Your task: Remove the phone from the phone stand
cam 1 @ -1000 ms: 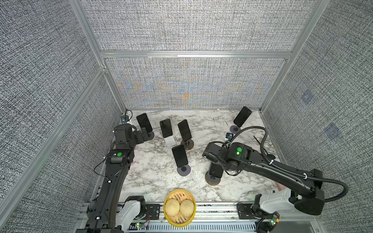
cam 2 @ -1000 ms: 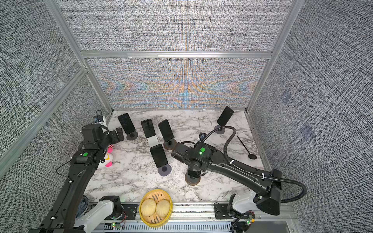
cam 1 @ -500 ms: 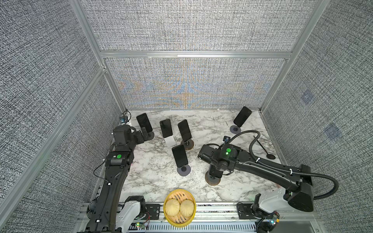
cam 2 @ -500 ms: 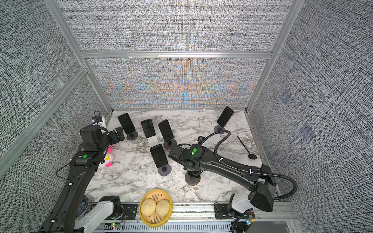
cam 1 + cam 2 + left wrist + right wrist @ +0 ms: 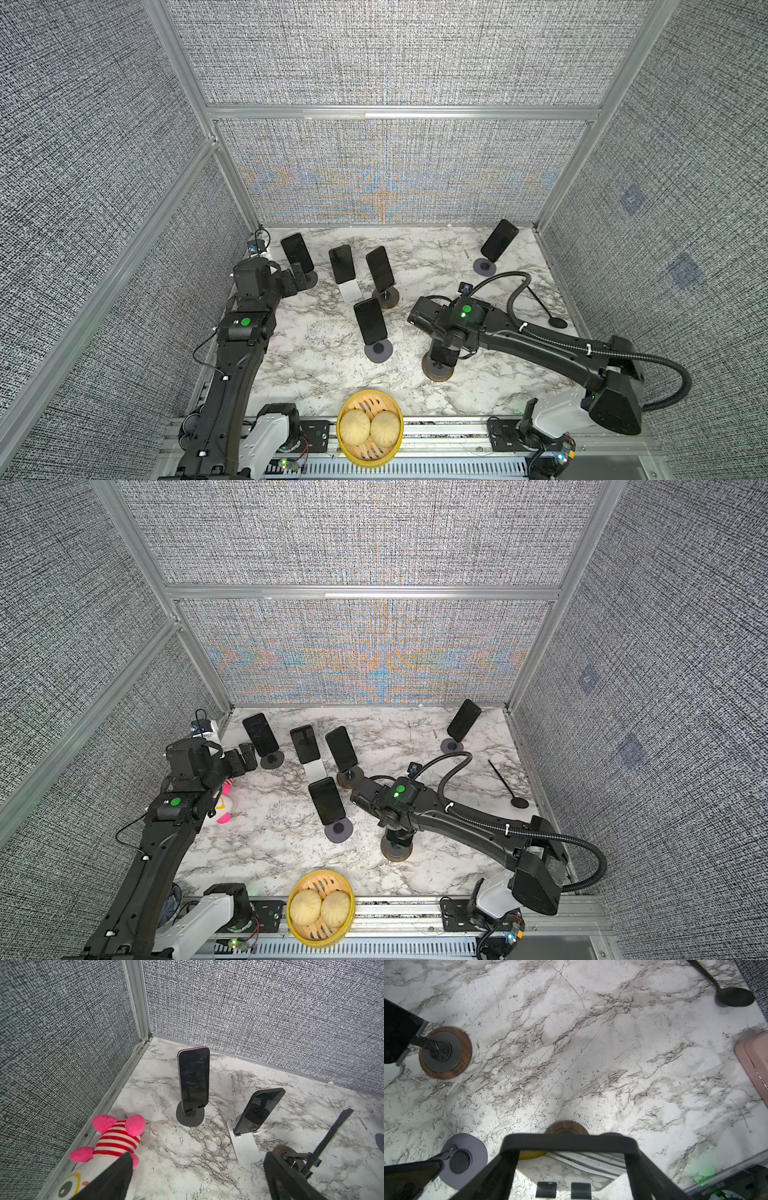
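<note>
A dark phone [image 5: 571, 1142] leans in a phone stand with a round wooden base [image 5: 436, 374] [image 5: 395, 851] at the front middle of the marble table. My right gripper [image 5: 570, 1153] has come down over its upper end, one finger at each long side, and it is closing on the phone. The phone's lower edge still rests in the stand's two clips [image 5: 546, 1188]. In both top views the right wrist [image 5: 457, 328] hides most of the phone. Far back on the left, my left gripper [image 5: 197, 1167] [image 5: 297, 276] hangs open and holds nothing.
Other phones on stands are at the back left [image 5: 297, 252], back middle [image 5: 342, 264] [image 5: 379, 268], centre [image 5: 370, 320] and back right [image 5: 498, 241]. A bamboo steamer with buns [image 5: 369, 428] sits at the front edge. A black spoon [image 5: 544, 307] lies right; a plush toy [image 5: 224, 808] lies left.
The right arm has come down over the phone, and its fingers are drawing in toward the phone's sides. The left arm has stayed put.
</note>
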You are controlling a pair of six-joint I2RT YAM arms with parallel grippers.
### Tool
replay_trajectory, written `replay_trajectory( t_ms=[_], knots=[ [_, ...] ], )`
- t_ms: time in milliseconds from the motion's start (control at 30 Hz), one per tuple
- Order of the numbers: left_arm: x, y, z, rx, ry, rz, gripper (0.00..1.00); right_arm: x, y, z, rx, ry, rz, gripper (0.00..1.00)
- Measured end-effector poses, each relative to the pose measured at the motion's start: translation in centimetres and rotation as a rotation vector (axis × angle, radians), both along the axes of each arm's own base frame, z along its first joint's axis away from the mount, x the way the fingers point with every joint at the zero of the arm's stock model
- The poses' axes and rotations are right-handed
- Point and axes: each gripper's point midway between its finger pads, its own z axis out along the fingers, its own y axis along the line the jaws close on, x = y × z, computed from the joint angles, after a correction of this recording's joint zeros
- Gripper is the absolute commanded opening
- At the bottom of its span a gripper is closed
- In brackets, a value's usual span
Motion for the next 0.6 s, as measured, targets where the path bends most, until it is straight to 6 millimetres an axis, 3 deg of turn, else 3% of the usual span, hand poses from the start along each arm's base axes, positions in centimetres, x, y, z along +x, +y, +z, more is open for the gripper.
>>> replay_trajectory(
  t_ms=[600],
  knots=[
    [-0.15, 0.06, 0.30, 0.004, -0.009, 0.001, 0.99, 0.10, 0.43, -0.38, -0.005, 0.012, 0.022, 0.72]
  ],
)
